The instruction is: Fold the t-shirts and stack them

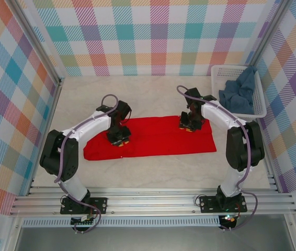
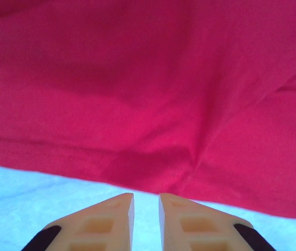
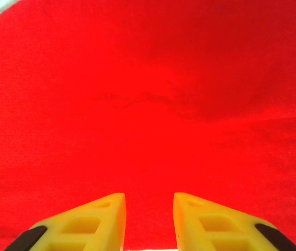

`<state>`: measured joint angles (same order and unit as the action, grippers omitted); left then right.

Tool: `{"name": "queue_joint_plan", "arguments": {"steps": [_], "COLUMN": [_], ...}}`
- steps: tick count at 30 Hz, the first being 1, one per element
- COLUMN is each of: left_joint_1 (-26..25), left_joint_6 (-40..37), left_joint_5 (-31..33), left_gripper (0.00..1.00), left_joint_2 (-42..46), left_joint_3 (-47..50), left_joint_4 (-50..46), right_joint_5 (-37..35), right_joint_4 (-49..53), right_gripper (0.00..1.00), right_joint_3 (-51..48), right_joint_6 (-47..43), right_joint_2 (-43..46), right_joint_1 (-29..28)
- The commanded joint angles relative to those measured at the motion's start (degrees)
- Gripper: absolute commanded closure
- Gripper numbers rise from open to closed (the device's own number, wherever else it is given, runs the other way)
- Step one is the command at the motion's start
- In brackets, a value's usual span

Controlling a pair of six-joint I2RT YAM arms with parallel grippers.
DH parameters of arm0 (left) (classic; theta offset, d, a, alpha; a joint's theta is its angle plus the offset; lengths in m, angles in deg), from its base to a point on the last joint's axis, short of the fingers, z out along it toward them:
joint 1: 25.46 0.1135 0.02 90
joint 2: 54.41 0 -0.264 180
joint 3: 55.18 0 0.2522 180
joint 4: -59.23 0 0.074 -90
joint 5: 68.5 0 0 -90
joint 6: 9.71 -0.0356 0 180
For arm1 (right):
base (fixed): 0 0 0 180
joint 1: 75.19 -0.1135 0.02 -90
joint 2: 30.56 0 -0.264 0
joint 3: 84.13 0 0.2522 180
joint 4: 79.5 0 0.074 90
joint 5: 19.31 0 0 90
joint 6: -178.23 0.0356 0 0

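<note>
The red t-shirt (image 1: 156, 138) lies flat on the table as a long, folded strip with no print showing. My left gripper (image 1: 119, 140) hovers over its near-left part. In the left wrist view the shirt's hem (image 2: 148, 94) runs just ahead of the fingertips, and the left gripper (image 2: 146, 196) is narrowly open with bare table in the gap. My right gripper (image 1: 190, 125) is over the strip's far edge, right of centre. In its wrist view the right gripper (image 3: 149, 196) is open above smooth red cloth (image 3: 148, 94), holding nothing. The blue-grey t-shirt (image 1: 240, 93) lies crumpled in the basket.
A white lattice basket (image 1: 261, 102) stands at the back right against the checked wall. Pale tabletop (image 1: 153, 99) surrounds the red strip. Metal rails (image 1: 148, 201) run along the near edge by the arm bases.
</note>
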<state>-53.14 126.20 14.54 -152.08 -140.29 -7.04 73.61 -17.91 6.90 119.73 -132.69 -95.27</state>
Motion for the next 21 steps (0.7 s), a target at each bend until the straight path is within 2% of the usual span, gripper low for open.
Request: {"name": "queue_joint_plan", "arguments": {"steps": [1,11,18,21], "left_joint_1": [-1.92,-7.02,-7.39,-7.39], "left_joint_6": [2.38,4.3,5.15,5.61], "left_joint_5": [-1.88,-3.43,-4.91,-3.78], "left_gripper": [0.86,0.96,0.94,0.85], "left_joint_2": [-2.68,-8.3,-8.04,-5.34], "left_joint_3": [0.78,1.52,2.2,1.57], "left_joint_4": [4.5,6.28,8.49,7.63], "right_joint_5": [1.48,0.89,0.81,-0.03], "right_joint_4": [-0.61,-0.61,-0.44,0.02], "right_gripper": [0.7,0.7,0.7,0.69], "right_joint_3": [-1.57,-2.22,-1.65,-1.12], "right_joint_6": [1.53,1.57,1.46,0.88], "right_joint_2": [1.83,3.01,2.96,3.15], "right_joint_1": [-0.05,-0.04,0.0,-0.01]}}
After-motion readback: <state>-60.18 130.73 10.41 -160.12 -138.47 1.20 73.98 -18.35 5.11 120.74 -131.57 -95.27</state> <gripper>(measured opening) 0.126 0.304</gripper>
